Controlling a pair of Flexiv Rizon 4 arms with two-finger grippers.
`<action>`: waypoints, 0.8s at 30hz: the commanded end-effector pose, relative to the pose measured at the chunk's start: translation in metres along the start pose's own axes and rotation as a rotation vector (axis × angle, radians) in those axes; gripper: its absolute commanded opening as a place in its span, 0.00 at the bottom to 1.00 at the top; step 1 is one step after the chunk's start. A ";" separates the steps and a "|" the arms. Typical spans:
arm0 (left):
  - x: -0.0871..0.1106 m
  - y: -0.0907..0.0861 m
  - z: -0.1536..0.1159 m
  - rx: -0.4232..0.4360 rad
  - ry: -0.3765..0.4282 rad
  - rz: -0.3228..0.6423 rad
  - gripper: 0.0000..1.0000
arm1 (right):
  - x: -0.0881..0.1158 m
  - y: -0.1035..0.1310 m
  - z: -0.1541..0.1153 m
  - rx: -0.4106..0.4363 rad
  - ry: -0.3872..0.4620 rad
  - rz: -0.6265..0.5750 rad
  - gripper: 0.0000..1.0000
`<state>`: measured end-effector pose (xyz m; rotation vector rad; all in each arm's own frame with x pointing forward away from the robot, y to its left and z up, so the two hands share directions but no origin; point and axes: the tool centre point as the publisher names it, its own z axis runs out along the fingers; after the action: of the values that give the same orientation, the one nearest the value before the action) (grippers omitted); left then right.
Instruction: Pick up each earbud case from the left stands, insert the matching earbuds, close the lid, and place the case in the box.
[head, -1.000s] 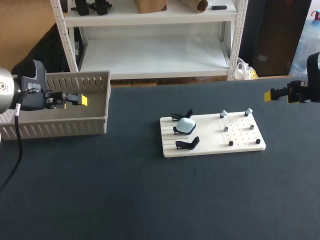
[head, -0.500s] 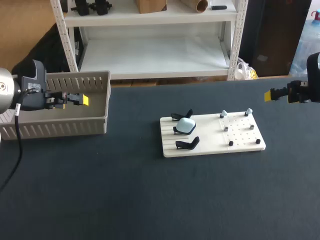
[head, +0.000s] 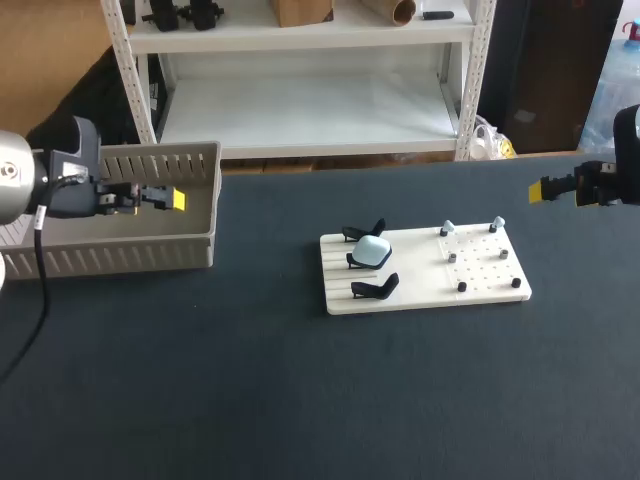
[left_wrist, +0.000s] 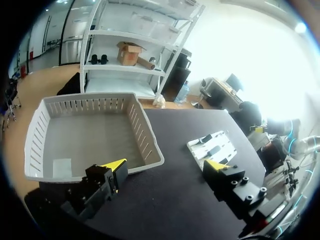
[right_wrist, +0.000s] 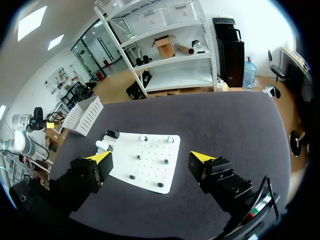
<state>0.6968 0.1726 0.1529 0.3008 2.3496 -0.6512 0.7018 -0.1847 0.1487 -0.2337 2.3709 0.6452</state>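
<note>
My left hand (head: 172, 199) had slid a touch toward the middle of the desk (head: 250, 380) since a second earlier. It hovered over the grey box (head: 190, 243), fingers spread wide with nothing between them. My right hand (head: 552, 188) hung near the desk's far right edge, likewise open and empty. The pale blue earbud case (head: 374, 250) sat on the middle black stand (head: 354, 262) at the left of the white board (head: 480, 288), well apart from both hands.
</note>
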 end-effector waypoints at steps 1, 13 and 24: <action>-0.003 -0.001 0.003 0.056 -0.019 0.036 1.00 | 0.000 0.000 0.000 0.001 0.001 -0.001 1.00; -0.028 -0.042 0.010 0.238 -0.036 0.427 1.00 | 0.000 0.000 0.000 0.001 0.001 -0.001 1.00; -0.035 -0.067 0.029 0.372 -0.058 0.738 1.00 | 0.000 0.000 0.000 0.001 0.001 -0.001 1.00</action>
<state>0.7065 0.1013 0.1878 1.0996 1.9403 -0.5855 0.7018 -0.1847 0.1487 -0.2337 2.3710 0.6452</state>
